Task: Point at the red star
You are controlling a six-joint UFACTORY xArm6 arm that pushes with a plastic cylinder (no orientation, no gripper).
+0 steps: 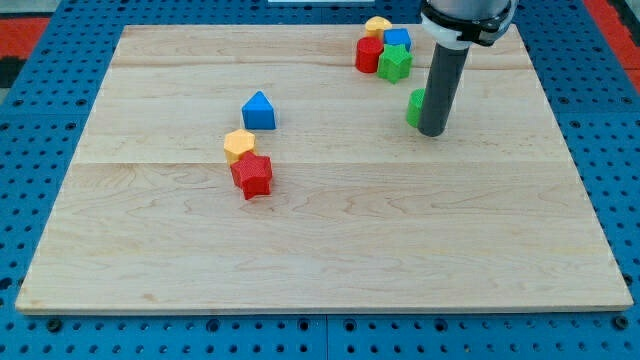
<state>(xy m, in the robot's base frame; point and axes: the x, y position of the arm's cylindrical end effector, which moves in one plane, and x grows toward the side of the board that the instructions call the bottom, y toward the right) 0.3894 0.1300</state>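
The red star (252, 176) lies left of the board's middle, touching a yellow hexagon-like block (239, 145) just above it. My tip (433, 131) is far to the view's right of the star, in the upper right part of the board. It stands against a green block (415, 107) that the rod partly hides.
A blue triangle-like block (259, 111) sits above the yellow one. At the view's top a cluster holds a red block (369, 54), a green star (395, 64), a blue block (398, 39) and a yellow block (378, 25). The wooden board (320, 240) lies on a blue pegboard.
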